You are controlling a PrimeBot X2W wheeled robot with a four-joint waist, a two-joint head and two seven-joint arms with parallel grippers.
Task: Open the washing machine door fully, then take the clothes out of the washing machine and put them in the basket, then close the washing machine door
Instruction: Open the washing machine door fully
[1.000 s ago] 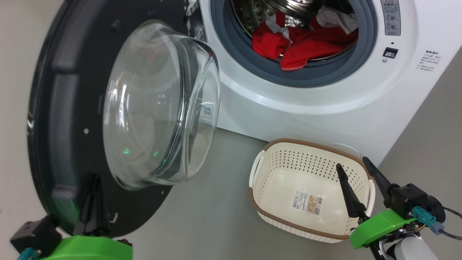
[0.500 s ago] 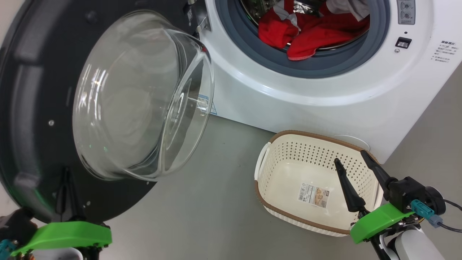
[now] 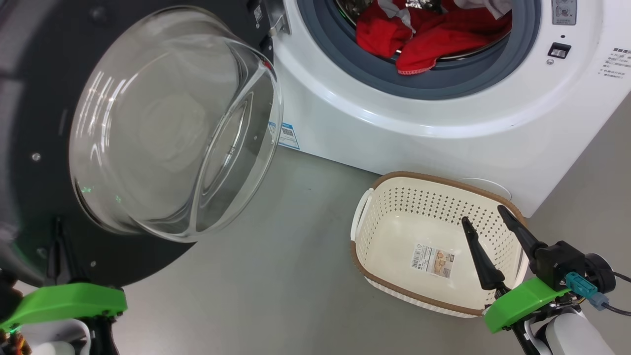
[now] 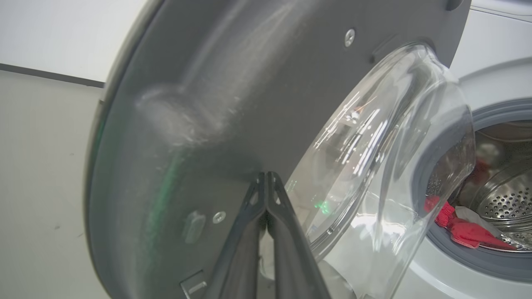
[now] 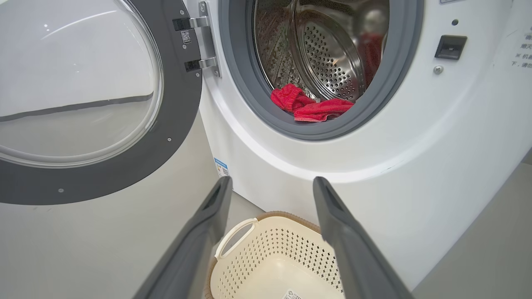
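Left gripper (image 4: 266, 177): the two dark fingers are pressed together at their tips, with nothing held between them. Their tips stand at the dark inner face of the washing machine door (image 3: 172, 123), just beside the lower edge of its glass bowl; whether they actually touch that face cannot be told.

Right gripper (image 3: 483, 215): the fingers are spread wide apart and hold nothing. It hangs over the right-hand part of the basket (image 3: 429, 178), its fingers pointing toward the washing machine (image 3: 443, 123).

The door is swung well out on its hinge at the left of the machine's opening, its clear bowl bulging toward the machine.

The clothes (image 3: 424, 34) lie inside the steel drum (image 5: 332, 62) at its front lip, with a red hem resting on the grey gasket (image 3: 443, 84).

The basket stands on the grey floor (image 3: 276, 276) close before the machine's white front, below and to the right of the opening, with a paper label (image 3: 433, 259) on its bottom. A small blue label (image 3: 288, 135) shows low on the machine's front, beside the door's glass.
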